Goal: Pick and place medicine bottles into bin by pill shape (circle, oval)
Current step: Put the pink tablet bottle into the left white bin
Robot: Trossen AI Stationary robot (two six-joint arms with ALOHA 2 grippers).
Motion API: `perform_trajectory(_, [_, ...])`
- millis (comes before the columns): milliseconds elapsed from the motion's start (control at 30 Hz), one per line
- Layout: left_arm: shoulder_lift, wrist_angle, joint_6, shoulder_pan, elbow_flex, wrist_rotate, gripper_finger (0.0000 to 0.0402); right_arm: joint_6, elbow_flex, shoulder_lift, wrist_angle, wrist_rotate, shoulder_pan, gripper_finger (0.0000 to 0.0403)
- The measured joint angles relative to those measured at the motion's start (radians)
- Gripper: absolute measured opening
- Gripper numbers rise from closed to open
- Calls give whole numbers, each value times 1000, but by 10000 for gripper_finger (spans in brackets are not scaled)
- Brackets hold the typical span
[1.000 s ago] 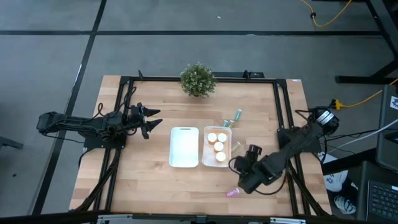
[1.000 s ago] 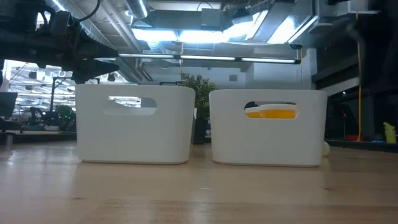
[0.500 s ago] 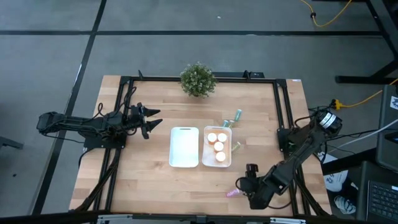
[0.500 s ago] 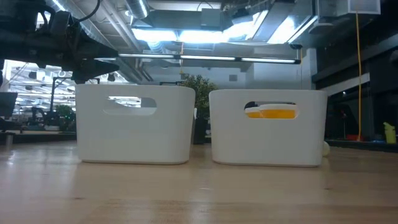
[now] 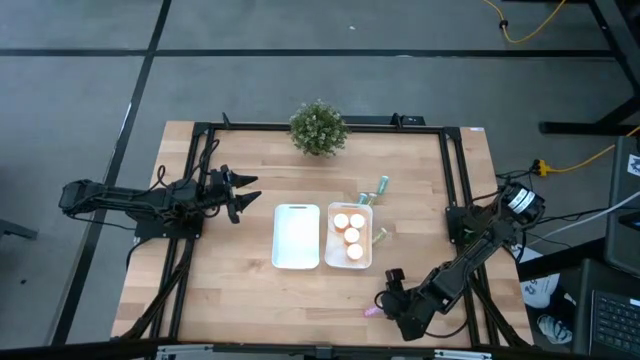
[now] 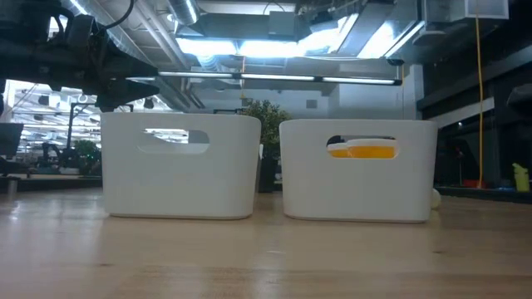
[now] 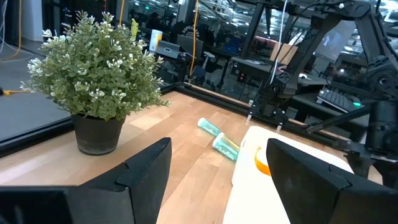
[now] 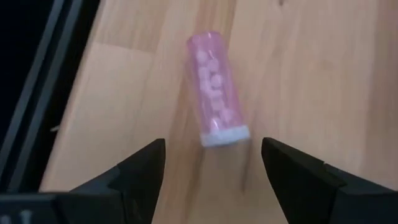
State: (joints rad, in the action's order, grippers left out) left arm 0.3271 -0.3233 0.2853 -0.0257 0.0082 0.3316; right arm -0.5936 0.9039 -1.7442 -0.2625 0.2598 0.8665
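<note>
A pink bottle [image 8: 216,89] lies on its side on the wood near the table's near edge; it also shows in the high view [image 5: 373,312]. My right gripper [image 8: 214,163] is open just above it, fingers either side, touching nothing. Four orange bottles with white caps [image 5: 349,236] stand in the right white bin [image 5: 330,262]. The left white bin [image 5: 296,236] holds nothing. Two teal bottles [image 7: 217,137] lie beyond the right bin, and another teal bottle [image 5: 379,236] lies at its right side. My left gripper [image 7: 214,180] is open above the table's left part.
A potted plant [image 5: 318,128] stands at the table's far edge. A black frame rail [image 8: 37,93] runs close beside the pink bottle. Bare wood lies in front of both bins [image 6: 266,257].
My right gripper has moved toward the table's near edge and a little left, from beside the right bin to over the pink bottle. The bottles and bins have stayed where they were.
</note>
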Motion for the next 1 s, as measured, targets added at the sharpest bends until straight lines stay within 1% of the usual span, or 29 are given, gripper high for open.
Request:
perform_trajectory(200, [0, 0, 0, 0, 0, 0, 255, 30, 0, -8, 45, 21, -4, 268])
perform_trajectory(533, [0, 0, 0, 0, 0, 0, 255, 70, 1, -24, 57, 35, -24, 264])
perform_trajectory(800, [0, -1, 0, 0, 0, 0, 255, 65, 0, -31, 51, 35, -33, 221])
perform_trajectory(1000, [0, 0, 0, 0, 0, 0, 255, 21, 0, -31, 41, 35, -33, 164])
